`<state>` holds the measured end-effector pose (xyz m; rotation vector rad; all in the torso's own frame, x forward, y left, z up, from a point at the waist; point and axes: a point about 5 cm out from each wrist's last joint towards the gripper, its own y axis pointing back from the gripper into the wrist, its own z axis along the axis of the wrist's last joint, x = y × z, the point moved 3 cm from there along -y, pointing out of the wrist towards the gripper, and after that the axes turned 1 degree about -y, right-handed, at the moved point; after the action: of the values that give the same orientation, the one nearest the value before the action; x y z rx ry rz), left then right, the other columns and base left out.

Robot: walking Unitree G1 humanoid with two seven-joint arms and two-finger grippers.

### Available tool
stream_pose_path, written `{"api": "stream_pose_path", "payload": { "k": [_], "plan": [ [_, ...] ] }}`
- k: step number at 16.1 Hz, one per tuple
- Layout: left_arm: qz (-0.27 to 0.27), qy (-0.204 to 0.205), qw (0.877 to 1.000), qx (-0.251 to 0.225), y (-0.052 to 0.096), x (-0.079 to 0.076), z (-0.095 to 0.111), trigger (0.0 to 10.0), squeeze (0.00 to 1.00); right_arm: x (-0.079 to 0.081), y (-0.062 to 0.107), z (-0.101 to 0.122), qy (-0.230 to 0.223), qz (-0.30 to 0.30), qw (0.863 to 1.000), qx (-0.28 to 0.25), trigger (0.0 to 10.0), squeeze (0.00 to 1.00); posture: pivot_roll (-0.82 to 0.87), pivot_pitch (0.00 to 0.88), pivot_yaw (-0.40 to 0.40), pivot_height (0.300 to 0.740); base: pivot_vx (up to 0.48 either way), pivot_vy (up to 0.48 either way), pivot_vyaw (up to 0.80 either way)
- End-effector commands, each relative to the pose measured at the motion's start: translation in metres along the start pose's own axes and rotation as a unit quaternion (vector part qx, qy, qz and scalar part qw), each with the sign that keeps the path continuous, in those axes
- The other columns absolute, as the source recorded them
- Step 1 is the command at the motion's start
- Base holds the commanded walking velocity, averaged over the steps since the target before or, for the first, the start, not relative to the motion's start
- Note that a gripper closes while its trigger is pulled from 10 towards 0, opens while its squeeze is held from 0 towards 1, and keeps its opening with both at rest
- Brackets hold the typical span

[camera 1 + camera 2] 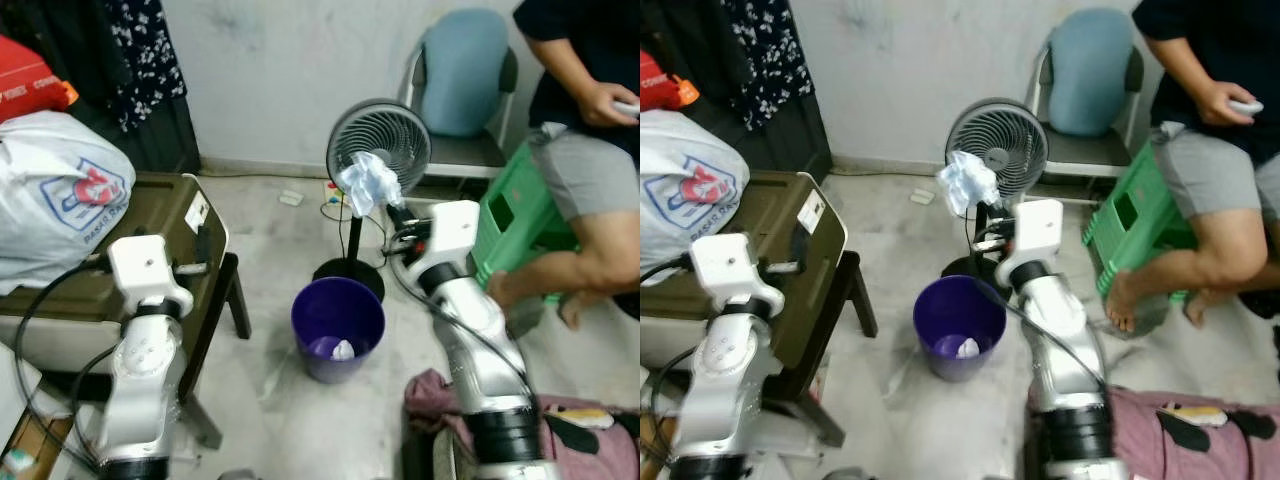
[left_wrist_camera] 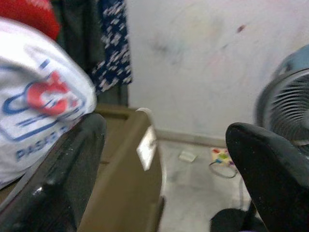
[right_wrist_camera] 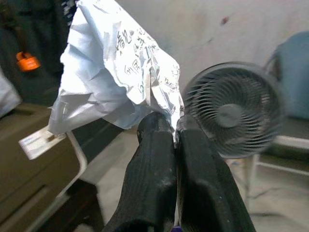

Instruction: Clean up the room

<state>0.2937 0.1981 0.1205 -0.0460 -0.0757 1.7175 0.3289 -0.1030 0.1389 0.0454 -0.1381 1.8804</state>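
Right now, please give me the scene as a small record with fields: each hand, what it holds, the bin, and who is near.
right hand: raised above the purple bin, fingers shut on a crumpled paper
left hand: fingers open, holding nothing, beside the olive case
purple bin: on the floor before the robot, some white trash already inside
fan: standing behind the bin
person: seated at the robot's right on a green stool

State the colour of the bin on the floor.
Purple; the bin shows best in the left eye view.
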Motion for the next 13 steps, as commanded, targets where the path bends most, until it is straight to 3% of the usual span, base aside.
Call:
{"api": "stream_pose_path", "payload": {
  "k": [1, 6, 8, 13],
  "plan": [
    [-0.005, -0.001, 1.0, -0.005, -0.002, -0.0029, 0.0029, 10.0, 0.0, -0.0029, -0.002, 0.0043, 0.004, -0.003, 1.0, -0.006, 10.0, 0.0, -0.05, 0.0, -0.037, 0.74, 0.322, 0.0, 0.0],
    [-0.006, -0.001, 1.0, -0.004, -0.0019, -0.0034, 0.0029, 10.0, 0.0, -0.001, -0.0024, 0.0049, 0.008, 0.002, 1.0, -0.009, 10.0, 0.0, -0.05, 0.0, -0.036, 0.74, 0.327, 0.0, 0.0],
    [-0.006, -0.001, 1.0, -0.004, -0.002, -0.0033, 0.003, 10.0, 0.0, -0.001, -0.0027, 0.0048, 0.008, 0.001, 1.0, -0.009, 10.0, 0.0, -0.05, 0.0, -0.036, 0.74, 0.332, 0.0, 0.8],
    [-0.007, -0.001, 1.0, -0.004, -0.0023, -0.0037, 0.0032, 10.0, 0.0, -0.0012, -0.0036, 0.0041, 0.005, 0.0, 1.0, -0.008, 10.0, 0.0, -0.05, 0.0, -0.035, 0.74, 0.331, 0.0, 0.0]
  ]
}}
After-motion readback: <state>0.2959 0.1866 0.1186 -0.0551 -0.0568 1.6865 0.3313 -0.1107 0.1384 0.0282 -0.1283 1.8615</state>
